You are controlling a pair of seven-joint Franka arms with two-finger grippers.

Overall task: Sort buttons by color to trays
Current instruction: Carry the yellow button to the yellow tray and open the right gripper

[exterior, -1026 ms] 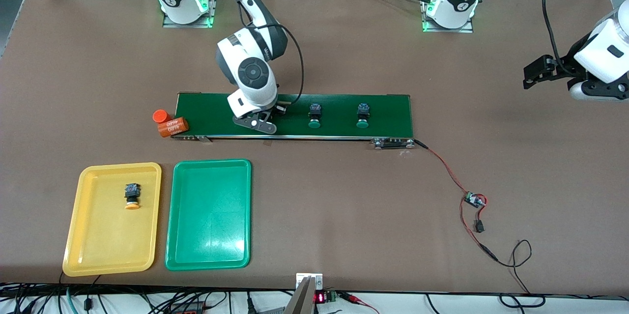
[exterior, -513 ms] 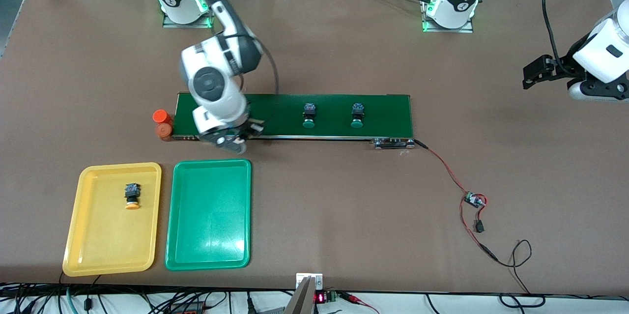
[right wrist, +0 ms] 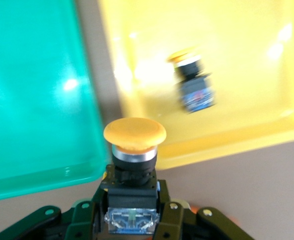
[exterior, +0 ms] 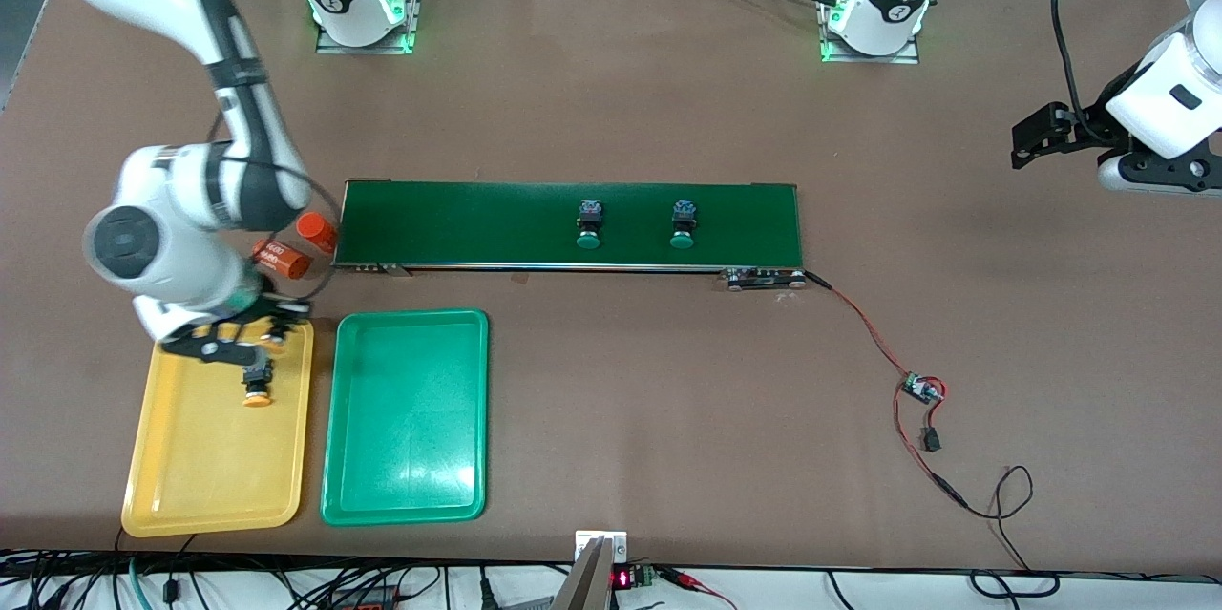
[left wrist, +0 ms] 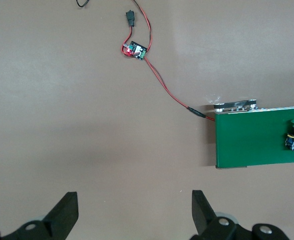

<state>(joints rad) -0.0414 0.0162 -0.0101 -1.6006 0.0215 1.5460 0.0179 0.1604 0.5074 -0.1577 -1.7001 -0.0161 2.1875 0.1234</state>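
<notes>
My right gripper [exterior: 237,346] is shut on a yellow-orange button [right wrist: 134,150] and holds it over the end of the yellow tray [exterior: 191,486] nearest the conveyor belt. The held button is partly hidden by the hand in the front view. A second yellow-orange button [exterior: 255,386] lies in the yellow tray and also shows in the right wrist view [right wrist: 194,87]. The green tray [exterior: 406,457] beside it is empty. Two green buttons [exterior: 589,223] [exterior: 682,223] stand on the dark-green conveyor belt [exterior: 458,219]. My left gripper [exterior: 1036,137] waits open and empty over bare table at the left arm's end.
Two orange cylinders [exterior: 315,228] [exterior: 282,259] lie at the conveyor's end toward the right arm, close to the right arm's wrist. A red-black cable with a small circuit board [exterior: 921,389] runs from the conveyor's other end toward the front camera.
My right gripper has carried the yellow-orange button off the conveyor belt, past the green tray, to over the yellow tray. The two green buttons have drifted slightly along the belt toward the right arm's end.
</notes>
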